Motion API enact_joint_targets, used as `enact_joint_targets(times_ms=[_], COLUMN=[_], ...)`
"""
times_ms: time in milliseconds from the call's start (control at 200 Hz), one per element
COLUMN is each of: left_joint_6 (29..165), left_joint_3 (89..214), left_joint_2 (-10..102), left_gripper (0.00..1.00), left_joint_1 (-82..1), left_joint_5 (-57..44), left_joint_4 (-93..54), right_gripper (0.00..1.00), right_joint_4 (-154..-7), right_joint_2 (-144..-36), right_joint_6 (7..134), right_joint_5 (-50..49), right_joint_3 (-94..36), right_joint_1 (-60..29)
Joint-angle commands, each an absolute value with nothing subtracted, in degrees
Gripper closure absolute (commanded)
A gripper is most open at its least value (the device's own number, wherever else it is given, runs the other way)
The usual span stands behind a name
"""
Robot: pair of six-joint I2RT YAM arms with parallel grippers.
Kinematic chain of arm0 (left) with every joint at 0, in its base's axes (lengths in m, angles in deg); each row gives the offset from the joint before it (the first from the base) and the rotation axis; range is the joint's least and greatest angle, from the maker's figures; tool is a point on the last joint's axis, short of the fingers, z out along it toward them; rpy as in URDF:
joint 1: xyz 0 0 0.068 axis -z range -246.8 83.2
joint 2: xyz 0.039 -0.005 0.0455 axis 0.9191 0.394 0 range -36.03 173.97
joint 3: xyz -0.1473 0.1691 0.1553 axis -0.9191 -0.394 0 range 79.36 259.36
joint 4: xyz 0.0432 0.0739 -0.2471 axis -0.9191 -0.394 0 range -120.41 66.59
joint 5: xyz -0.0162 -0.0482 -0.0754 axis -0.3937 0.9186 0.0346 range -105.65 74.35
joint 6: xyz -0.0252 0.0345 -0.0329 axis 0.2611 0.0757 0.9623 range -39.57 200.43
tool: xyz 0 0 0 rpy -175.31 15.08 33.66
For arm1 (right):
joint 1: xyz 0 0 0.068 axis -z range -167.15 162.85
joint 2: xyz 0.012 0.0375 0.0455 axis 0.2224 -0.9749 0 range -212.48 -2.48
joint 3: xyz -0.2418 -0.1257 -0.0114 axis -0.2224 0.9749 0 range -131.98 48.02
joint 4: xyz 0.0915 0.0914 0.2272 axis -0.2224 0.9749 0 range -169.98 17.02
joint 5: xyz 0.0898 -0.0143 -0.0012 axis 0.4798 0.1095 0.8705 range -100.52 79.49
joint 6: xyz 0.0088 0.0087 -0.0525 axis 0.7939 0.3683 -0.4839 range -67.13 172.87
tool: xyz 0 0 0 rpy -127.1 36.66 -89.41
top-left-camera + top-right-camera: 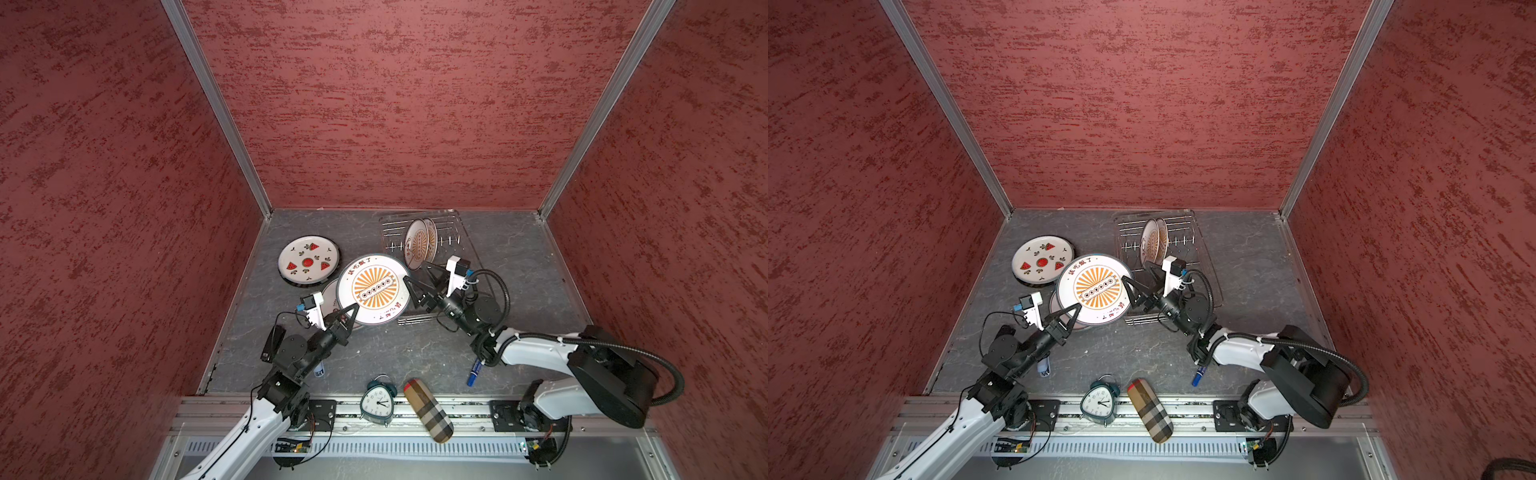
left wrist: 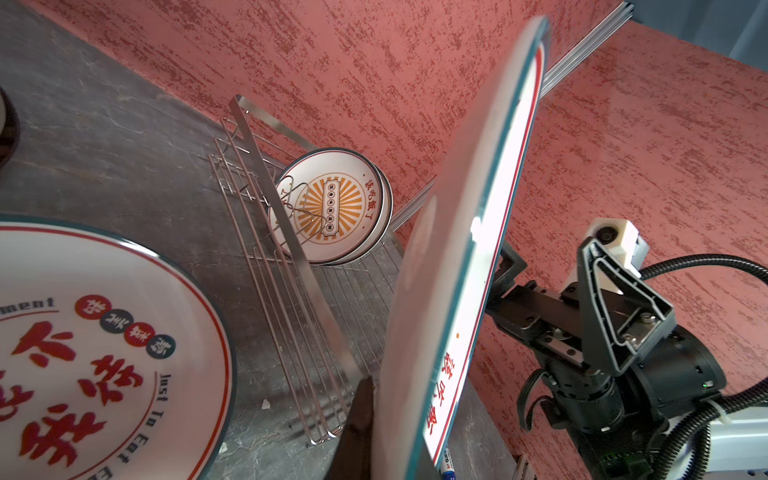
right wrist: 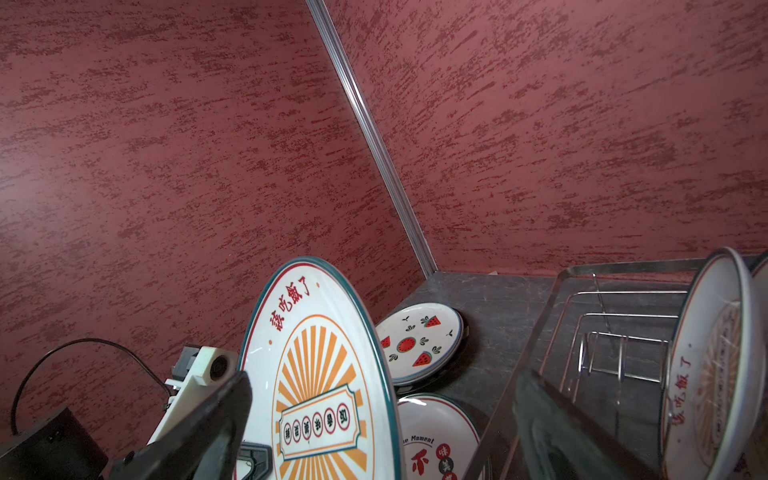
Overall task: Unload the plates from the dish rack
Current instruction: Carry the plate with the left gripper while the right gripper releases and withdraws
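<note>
The left claw (image 1: pixel 350 314) is clenching the near-left rim of a sunburst plate (image 1: pixel 372 289), holding it tilted above the table (image 1: pixel 519 266) at the scene's middle; the left wrist view is showing this plate (image 2: pixel 457 249) almost edge-on. The right claw (image 1: pixel 417 276) is standing released, its jaws spread wide at the plate's right rim, and in the right wrist view the plate (image 3: pixel 316 374) is sitting between the two fingers, though I cannot tell whether either is touching it. Under the held plate, a red-character plate (image 2: pixel 104 345) is lying flat on the table. To the far left, a watermelon plate (image 1: pixel 307 262) is resting on top of a dark-rimmed plate (image 1: pixel 309 284). The dish rack (image 1: pixel 395 232) is sitting at the far right of the middle, just beyond the right claw, and two more sunburst plates (image 1: pixel 419 243) are standing upright among its prongs, leaning together. Along the near edge, a clock (image 1: pixel 377 401) and a plaid case (image 1: pixel 428 409) are lying side by side, with a blue marker (image 1: pixel 473 372) lying under the right arm.
</note>
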State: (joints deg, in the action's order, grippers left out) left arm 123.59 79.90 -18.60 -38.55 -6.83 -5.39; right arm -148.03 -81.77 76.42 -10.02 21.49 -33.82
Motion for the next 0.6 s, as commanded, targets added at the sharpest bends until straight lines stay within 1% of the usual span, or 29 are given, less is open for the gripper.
enact_joint_targets(times_ms=[0, 145, 331, 591], left_joint_6=[125.04, 126.33, 128.64, 135.39], left_joint_3=[81.31, 82.61, 85.66, 85.45], left_joint_2=[-19.84, -21.8, -23.13, -22.45], left_gripper=[1.0, 1.0, 1.0, 1.0], left_joint_1=[-39.62, -42.3, -46.0, -54.67], left_joint_5=[-7.38, -6.62, -5.1, 3.2], left_joint_4=[-6.76, -10.88, -17.43, -20.12], right_gripper=[0.01, 0.01, 0.01, 0.01], right_joint_4=[-142.65, -136.69, -135.38, -135.14], right_joint_2=[-79.88, -80.38, -82.17, -86.59], right_joint_6=[72.5, 69.84, 68.39, 67.3], right_joint_5=[-10.28, -7.96, -6.56, 2.16], right_joint_3=[21.33, 18.93, 17.68, 15.15], right_joint_1=[-34.04, -34.05, -34.08, -34.17])
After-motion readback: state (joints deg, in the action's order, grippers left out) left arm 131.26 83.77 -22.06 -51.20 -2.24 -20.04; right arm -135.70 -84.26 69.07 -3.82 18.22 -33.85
